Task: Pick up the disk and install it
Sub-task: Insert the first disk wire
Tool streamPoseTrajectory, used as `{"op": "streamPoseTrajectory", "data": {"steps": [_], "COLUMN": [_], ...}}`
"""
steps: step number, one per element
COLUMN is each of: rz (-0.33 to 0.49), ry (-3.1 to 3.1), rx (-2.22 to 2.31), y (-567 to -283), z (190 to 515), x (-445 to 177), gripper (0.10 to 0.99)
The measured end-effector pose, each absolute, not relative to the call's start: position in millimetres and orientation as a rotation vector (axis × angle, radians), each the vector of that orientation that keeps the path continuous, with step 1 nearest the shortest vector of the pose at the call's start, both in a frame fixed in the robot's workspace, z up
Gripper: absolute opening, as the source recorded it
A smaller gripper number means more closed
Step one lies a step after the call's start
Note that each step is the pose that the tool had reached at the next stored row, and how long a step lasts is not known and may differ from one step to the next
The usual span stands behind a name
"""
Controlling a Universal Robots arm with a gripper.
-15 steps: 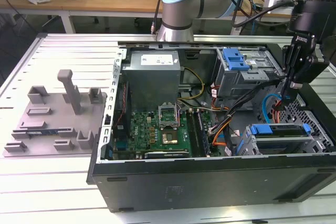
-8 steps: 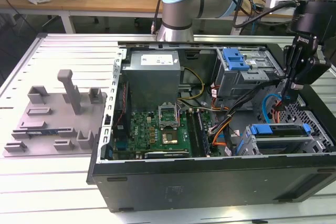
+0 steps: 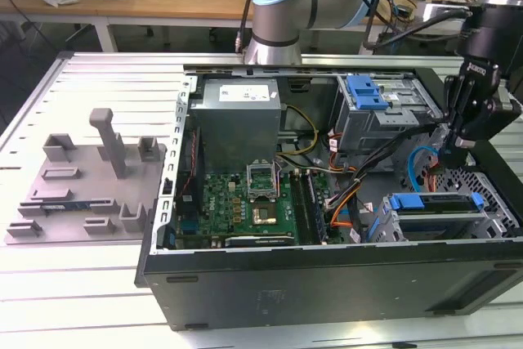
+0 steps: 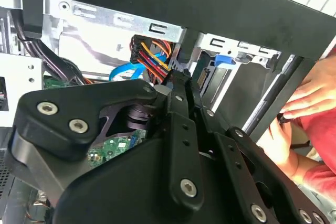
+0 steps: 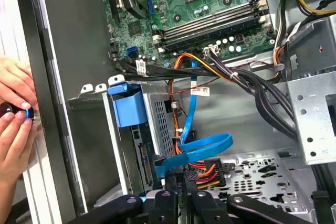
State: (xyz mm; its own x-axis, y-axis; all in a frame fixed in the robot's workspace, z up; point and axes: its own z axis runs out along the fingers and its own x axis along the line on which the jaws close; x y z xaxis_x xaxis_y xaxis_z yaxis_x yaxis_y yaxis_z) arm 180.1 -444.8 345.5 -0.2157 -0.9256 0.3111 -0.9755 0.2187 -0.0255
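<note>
Black metal gripper (image 3: pixel 454 155) hangs inside the case (image 3: pixel 327 284), jaws closed, nothing visibly pinched. The flat, blue-framed disk (image 3: pixel 437 204) sits slotted in the sheet-metal cage (image 3: pixel 490 225) just beside it.

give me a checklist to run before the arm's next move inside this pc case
1. disk in its cage: ok.
2. person's hands away from the case: ok, they are out beyond its wall.
3. blue cable clear of the end effector: not ok, it loops right beside it.
4. coloured-wire plug mated to the disk: cannot tell.
</note>
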Motion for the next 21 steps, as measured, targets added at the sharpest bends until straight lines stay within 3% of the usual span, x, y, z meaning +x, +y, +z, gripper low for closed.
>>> {"op": "streamPoseTrajectory", "data": {"steps": [2, 4, 10, 21], "rz": [0.259, 0.259, 0.241, 0.111], "ry": [-2.345, -2.353, -2.363, -2.375], "rx": [1.861, 1.866, 1.883, 1.999], "y": [-472.9, -477.6, -486.0, -490.3], "z": [351.8, 351.8, 351.8, 354.9], "x": [171.4, 167.8, 164.4, 160.4], "gripper": [0.165, 0.165, 0.165, 0.165]}}
